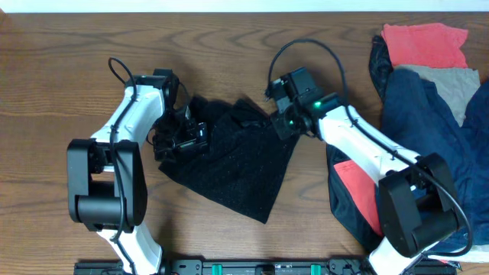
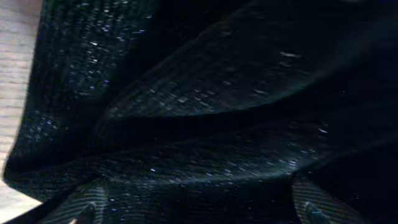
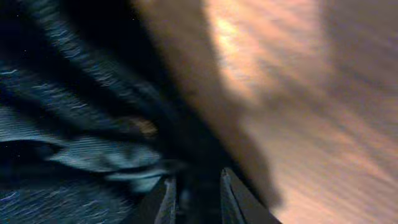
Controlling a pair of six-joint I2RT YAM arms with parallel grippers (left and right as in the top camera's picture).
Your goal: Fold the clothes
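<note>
Garment (image 1: 237,164), black, rumpled on table (image 1: 61,76). I see left fingers (image 2: 87,206) spread wide over it; right fingers (image 3: 236,202) narrowly apart at its edge, grip unclear.

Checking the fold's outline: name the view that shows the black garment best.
Overhead: the black garment shows nearly its whole outline on the table. Left wrist shows only close-up folds filling the frame; right wrist only a blurred dark edge.

surface: wooden table (image 1: 76,61) | centre: black garment (image 1: 244,164) | right side: cloth pile (image 1: 416,107)
</note>
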